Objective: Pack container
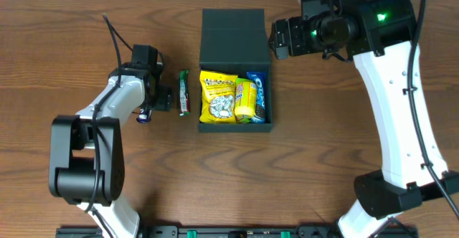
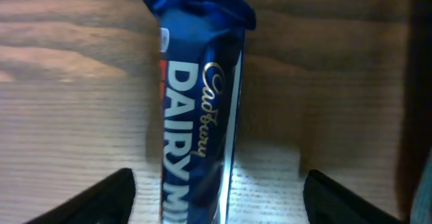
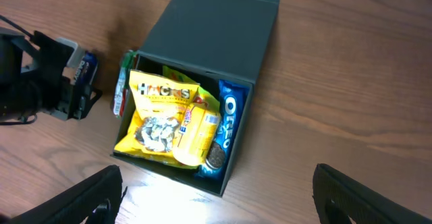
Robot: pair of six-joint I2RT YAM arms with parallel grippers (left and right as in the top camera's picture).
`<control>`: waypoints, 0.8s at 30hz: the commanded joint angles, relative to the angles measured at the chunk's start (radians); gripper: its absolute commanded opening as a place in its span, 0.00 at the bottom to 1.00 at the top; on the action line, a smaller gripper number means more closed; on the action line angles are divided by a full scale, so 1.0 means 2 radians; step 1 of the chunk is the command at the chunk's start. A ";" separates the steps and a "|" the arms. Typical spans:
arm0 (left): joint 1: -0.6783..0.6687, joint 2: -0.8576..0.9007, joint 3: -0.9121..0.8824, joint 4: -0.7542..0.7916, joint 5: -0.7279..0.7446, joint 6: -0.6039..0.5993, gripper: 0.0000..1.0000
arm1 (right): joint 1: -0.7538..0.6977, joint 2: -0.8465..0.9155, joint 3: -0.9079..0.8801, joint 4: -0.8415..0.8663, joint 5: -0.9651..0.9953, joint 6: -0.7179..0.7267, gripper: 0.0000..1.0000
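The dark teal container [image 1: 267, 66] stands in the middle of the table with its flap lid [image 1: 233, 30] laid open at the back. It holds a yellow snack bag [image 1: 217, 94], a yellow packet [image 1: 246, 98] and a blue Oreo pack [image 1: 259, 94]. My left gripper [image 1: 154, 103] is open and low over a blue Dairy Milk bar [image 2: 199, 116], which lies on the table between its fingers [image 2: 216, 204]. My right gripper [image 1: 283, 37] hangs open and empty above the container's right side. In the right wrist view its fingers [image 3: 216, 197] frame the container [image 3: 239, 126].
A green packet [image 1: 183, 92] lies on the table just left of the container, between it and my left gripper. It also shows in the right wrist view [image 3: 121, 89]. Bare wooden table [image 1: 323, 137] lies all around.
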 commanded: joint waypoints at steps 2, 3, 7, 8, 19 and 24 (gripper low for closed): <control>0.004 0.007 -0.002 0.004 0.014 0.003 0.58 | -0.006 0.000 0.001 -0.002 0.013 -0.008 0.89; 0.004 0.007 -0.002 0.005 0.014 0.003 0.54 | -0.007 0.000 0.001 -0.002 0.016 -0.008 0.89; 0.005 0.007 -0.002 0.009 0.014 -0.002 0.39 | -0.015 0.000 0.001 -0.002 0.016 -0.008 0.89; 0.005 0.007 -0.002 0.010 0.014 -0.003 0.37 | -0.018 0.000 0.001 -0.003 0.016 -0.008 0.89; 0.007 0.007 -0.002 0.010 0.013 -0.026 0.10 | -0.062 0.000 0.001 -0.013 0.016 -0.008 0.89; 0.007 0.007 -0.001 0.007 0.013 -0.036 0.06 | -0.094 0.000 0.001 -0.015 0.027 -0.008 0.90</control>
